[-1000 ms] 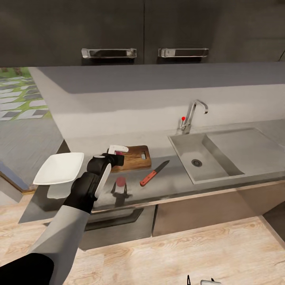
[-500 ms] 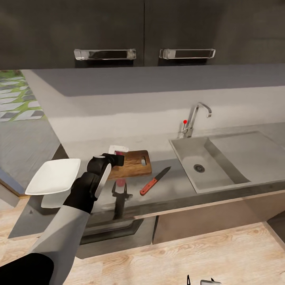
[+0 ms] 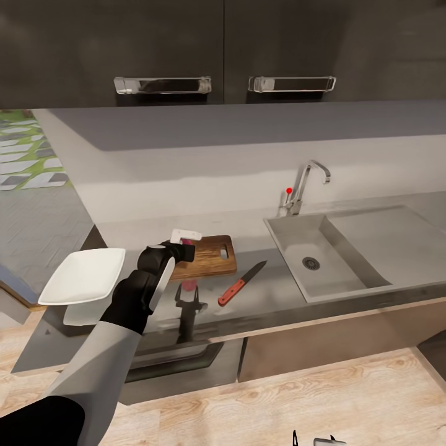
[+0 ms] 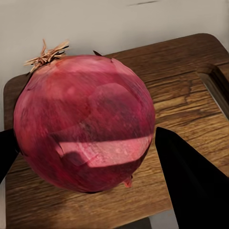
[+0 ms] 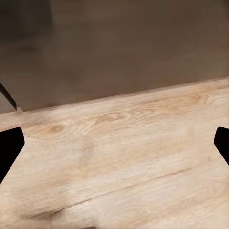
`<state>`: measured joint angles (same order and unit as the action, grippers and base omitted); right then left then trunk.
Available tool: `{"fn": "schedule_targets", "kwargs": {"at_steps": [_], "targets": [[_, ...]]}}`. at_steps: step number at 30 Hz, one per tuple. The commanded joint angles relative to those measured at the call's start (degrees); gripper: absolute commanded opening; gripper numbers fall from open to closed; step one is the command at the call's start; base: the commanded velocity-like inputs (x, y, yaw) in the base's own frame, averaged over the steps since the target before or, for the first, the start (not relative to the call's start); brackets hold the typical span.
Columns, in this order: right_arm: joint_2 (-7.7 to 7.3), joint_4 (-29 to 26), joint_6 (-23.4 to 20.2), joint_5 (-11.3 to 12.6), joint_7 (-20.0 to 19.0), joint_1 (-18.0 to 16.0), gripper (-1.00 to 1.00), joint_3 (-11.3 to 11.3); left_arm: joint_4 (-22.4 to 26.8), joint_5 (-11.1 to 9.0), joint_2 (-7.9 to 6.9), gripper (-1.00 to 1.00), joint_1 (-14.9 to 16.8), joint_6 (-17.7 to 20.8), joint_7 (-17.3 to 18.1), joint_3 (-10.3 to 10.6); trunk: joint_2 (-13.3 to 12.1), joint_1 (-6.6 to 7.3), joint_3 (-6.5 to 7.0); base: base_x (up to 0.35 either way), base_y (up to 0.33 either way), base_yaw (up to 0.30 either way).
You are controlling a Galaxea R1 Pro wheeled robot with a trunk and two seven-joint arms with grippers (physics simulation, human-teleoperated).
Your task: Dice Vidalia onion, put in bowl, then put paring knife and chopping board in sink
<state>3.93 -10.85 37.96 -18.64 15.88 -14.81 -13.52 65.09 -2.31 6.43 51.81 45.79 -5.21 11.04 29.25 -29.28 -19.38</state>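
Red-skinned onion (image 4: pixel 83 124) sits gripped in the left end effector (image 4: pixel 86 148) over the chopping board (image 3: pixel 210 254); right end effector (image 5: pixel 114 143) spread wide above wooden floor (image 5: pixel 124 157).

Chopping board (image 4: pixel 181 95): brown wood, visible grain, matt. Onion (image 4: pixel 83 121): dark red papery skin, faint sheen, dry straw-like tuft at top. Sink (image 3: pixel 322 254): brushed steel, dull; tap (image 3: pixel 303 186) chrome, shinier. Countertop (image 3: pixel 272 291): smooth grey, glossy (reflects the arm). Bowl (image 3: pixel 83 275): white, smooth, ceramic-looking. Paring knife (image 3: pixel 241 284): red plastic-looking handle, dark matt blade. Floor (image 5: pixel 124 162): pale wood planks, grained.
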Motion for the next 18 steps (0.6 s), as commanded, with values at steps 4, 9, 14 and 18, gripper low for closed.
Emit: {"fn": "schedule_targets", "kwargs": {"at_steps": [4, 9, 14, 18], "targets": [[0.06, 0.04, 0.09, -0.61, 0.38, -0.04, 1.0, -0.24, 0.09, -0.24, -0.01, -1.0, 0.05, 0.26, -0.33, 0.1, 0.08, -0.02, -0.09, 0.0, 0.0, 0.0], [0.06, 0.04, 0.09, -0.61, 0.38, -0.04, 1.0, -0.27, 0.05, -0.24, -0.01, -1.0, 0.05, 0.26, -0.33, 0.12, 0.08, -0.02, -0.09, 0.033, -0.032, 0.0], [0.04, 0.04, 0.07, -0.61, 0.38, -0.04, 1.0, -0.27, -0.09, -0.24, -0.01, -1.0, 0.05, 0.26, -0.33, 0.12, 0.08, -0.02, -0.09, 0.076, -0.079, 0.0], [0.03, 0.04, 0.08, -0.61, 0.38, -0.04, 1.0, -0.27, -0.17, -0.24, -0.01, -1.0, 0.05, 0.26, -0.33, 0.12, 0.08, -0.02, -0.09, 0.025, -0.03, 0.0]]}}
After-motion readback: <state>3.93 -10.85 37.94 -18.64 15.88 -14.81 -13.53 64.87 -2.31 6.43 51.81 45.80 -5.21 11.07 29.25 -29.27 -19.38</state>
